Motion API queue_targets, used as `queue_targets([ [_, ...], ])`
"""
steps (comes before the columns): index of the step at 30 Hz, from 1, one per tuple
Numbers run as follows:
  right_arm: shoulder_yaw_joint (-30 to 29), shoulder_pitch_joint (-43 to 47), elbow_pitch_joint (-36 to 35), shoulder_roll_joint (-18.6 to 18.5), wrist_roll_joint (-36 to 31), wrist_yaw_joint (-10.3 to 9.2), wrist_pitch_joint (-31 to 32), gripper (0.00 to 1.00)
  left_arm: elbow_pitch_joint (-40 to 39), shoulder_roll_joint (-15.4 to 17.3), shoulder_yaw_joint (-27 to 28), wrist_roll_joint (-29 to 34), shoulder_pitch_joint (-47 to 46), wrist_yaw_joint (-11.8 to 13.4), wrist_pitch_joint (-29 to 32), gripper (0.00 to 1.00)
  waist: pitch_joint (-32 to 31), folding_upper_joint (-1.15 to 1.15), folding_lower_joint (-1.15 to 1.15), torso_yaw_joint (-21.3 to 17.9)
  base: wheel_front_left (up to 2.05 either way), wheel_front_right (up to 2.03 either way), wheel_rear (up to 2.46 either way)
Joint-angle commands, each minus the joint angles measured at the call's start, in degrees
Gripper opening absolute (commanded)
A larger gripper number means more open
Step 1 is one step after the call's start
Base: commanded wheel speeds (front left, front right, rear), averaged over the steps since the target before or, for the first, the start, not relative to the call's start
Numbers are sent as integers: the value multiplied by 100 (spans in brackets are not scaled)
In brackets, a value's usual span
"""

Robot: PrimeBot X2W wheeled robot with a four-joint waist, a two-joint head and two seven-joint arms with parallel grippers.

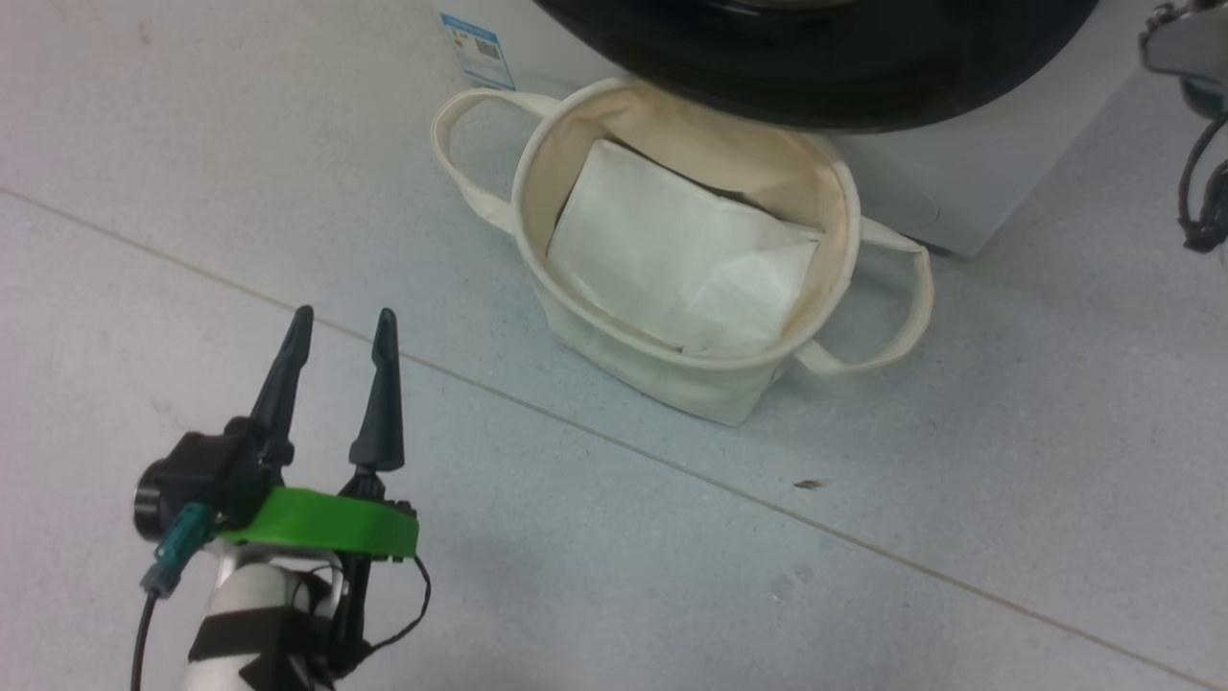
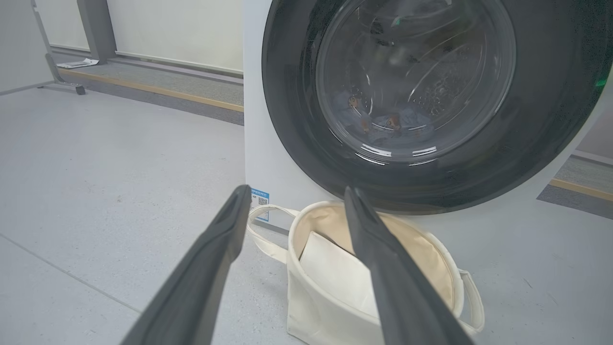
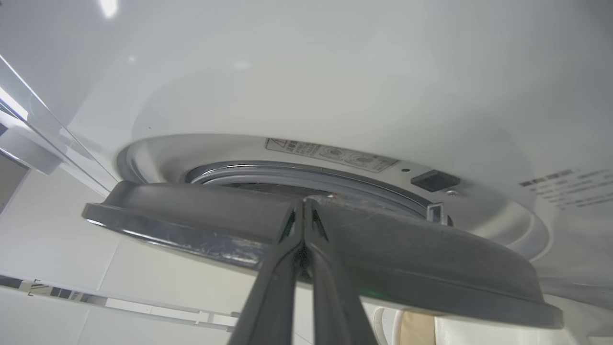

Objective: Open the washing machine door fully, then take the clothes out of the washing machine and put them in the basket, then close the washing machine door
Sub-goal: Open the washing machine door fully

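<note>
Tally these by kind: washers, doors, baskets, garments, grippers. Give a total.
Washer: 1
Door: 1
Basket: 1
Garment, seen through the glass: 1
Grippers: 2, left gripper and right gripper
Total: 6

You have a pale grey speckled floor, crossed by a thin seam running diagonally. The washing machine stands on it, with the cream basket on the floor just in front of its base. A small dark speck lies near the seam, apart from the basket.
</note>
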Motion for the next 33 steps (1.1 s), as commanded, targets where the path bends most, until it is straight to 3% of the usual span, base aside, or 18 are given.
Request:
queue_targets([
  [1,124,87,-205,217,16,2,135,0,-143,77,255,49,-63,-25,-68,100,-57,0,0,-33,0,0,0],
  [13,605,1043,-587,489,119,2,592,0,75,87,424,214,180,-121,-68,100,-712,0,0,-218,0,0,0],
  [24,939,2001,-1149,843,309,2,601,0,241,160,517,278,594,-165,-68,100,-1406,0,0,-422,0,0,0],
  [33,1308,2443,-1518,1157,340,2,665,0,269,280,593,277,695,-185,-68,100,-1510,0,0,-603,0,0,0],
])
